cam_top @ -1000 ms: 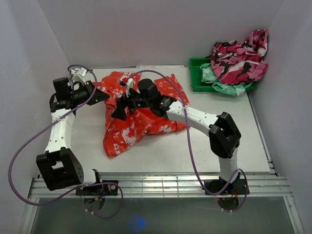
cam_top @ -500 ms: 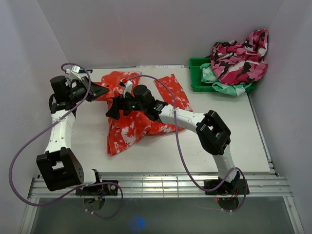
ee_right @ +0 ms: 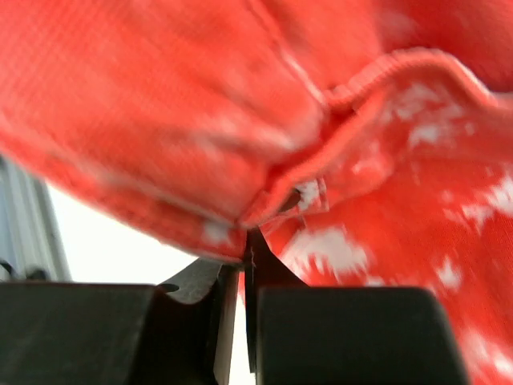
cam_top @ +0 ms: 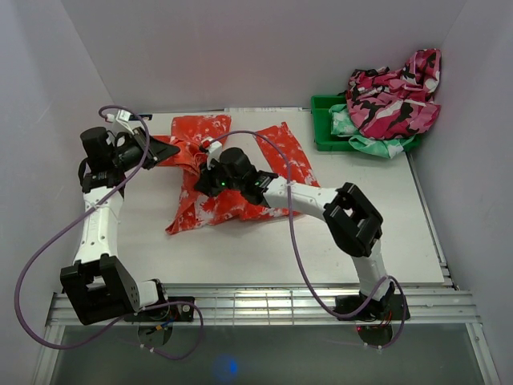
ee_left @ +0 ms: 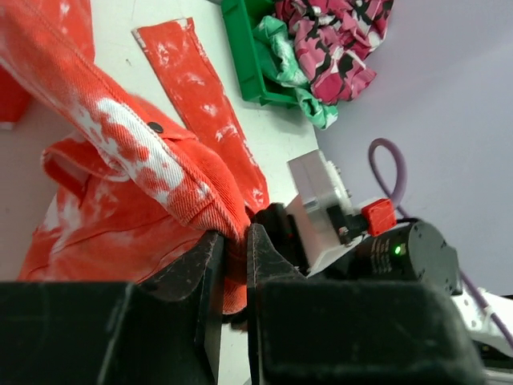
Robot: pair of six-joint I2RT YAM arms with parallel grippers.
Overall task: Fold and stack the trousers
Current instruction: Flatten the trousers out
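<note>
The trousers, bright red-orange with white splotches, lie bunched across the middle of the table. One part is lifted at the left. There my left gripper is shut on a thick seamed fold of them, and cloth fills the gap between its jaws. My right gripper reaches over the heap from the right. Its jaws are pressed together on a hemmed edge of the trousers, right at the tips. One flat leg stretches toward the back.
A green bin stands at the back right corner. A pink, black and white camouflage garment is piled on it, over a mint-green garment. Pale walls close in on the left, back and right. A purple cable loops over the right arm.
My right gripper has closed on the cloth after moving down toward the heap. The trousers' lower edge has shifted left and flattened. The left gripper has kept its hold and drawn back a little.
</note>
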